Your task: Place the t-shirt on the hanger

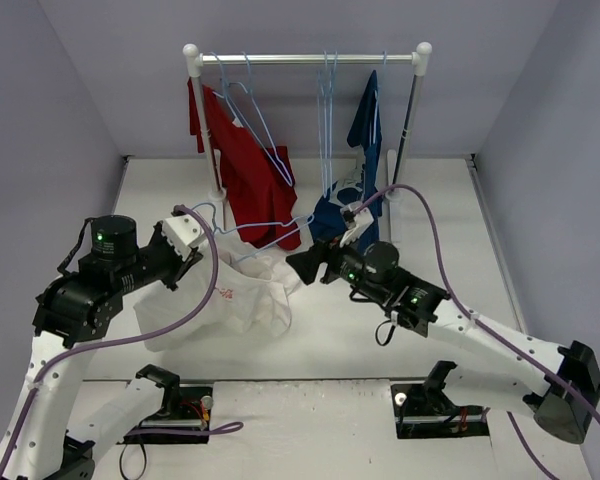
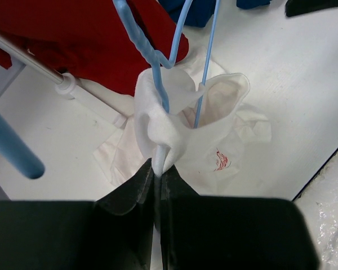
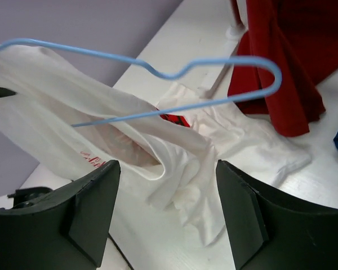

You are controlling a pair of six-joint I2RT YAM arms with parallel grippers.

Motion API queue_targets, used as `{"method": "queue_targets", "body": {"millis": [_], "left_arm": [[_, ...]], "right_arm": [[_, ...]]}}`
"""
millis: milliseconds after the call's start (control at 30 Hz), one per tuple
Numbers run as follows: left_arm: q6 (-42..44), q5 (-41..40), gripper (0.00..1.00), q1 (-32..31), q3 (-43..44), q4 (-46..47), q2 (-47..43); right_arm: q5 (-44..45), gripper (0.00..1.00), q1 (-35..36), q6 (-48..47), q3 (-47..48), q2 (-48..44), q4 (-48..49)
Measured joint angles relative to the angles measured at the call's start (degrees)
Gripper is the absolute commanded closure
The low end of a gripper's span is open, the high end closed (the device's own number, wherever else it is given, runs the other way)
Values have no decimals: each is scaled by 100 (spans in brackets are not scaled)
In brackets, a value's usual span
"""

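The white t-shirt [image 1: 242, 297] hangs bunched from my left gripper [image 1: 198, 250] down to the table. In the left wrist view my left gripper [image 2: 158, 169] is shut on a fold of the t-shirt [image 2: 214, 129]; its red logo [image 2: 221, 160] shows. The pale-blue hanger [image 2: 158, 84] runs down into that fold. In the top view the hanger [image 1: 298, 224] lies across from the left gripper towards the right one. My right gripper [image 1: 295, 265] is open and empty beside the shirt. In its wrist view the gripper [image 3: 166, 169] hovers over the t-shirt [image 3: 180, 163], below the hanger [image 3: 174, 73].
A clothes rack [image 1: 310, 58] stands at the back with a red shirt [image 1: 245, 170], a navy-blue shirt [image 1: 365, 130] and spare pale-blue hangers [image 1: 327, 95]. Its post and foot [image 2: 65, 84] are close to the left gripper. Walls close in the table on three sides.
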Motion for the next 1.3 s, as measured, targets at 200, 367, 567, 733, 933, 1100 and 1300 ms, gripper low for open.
{"method": "queue_targets", "body": {"millis": [200, 367, 567, 733, 933, 1100, 1300], "left_arm": [[-101, -150, 100, 1, 0, 0, -159], [-125, -166, 100, 0, -15, -4, -293], [-123, -197, 100, 0, -36, -3, -424], [-123, -203, 100, 0, -123, -4, -454], [-147, -201, 100, 2, -219, 22, -380], [-181, -201, 100, 0, -219, 22, -328], [-193, -190, 100, 0, -219, 22, -377]], "right_arm": [[702, 32, 559, 619, -57, 955, 304], [839, 36, 766, 848, 19, 1695, 600], [840, 39, 796, 948, 254, 2125, 943], [805, 39, 819, 964, 315, 2168, 1175], [646, 42, 899, 959, 501, 2281, 1334], [641, 50, 916, 1006, 514, 2524, 1473], [660, 71, 916, 1054, 286, 2597, 1514]]}}
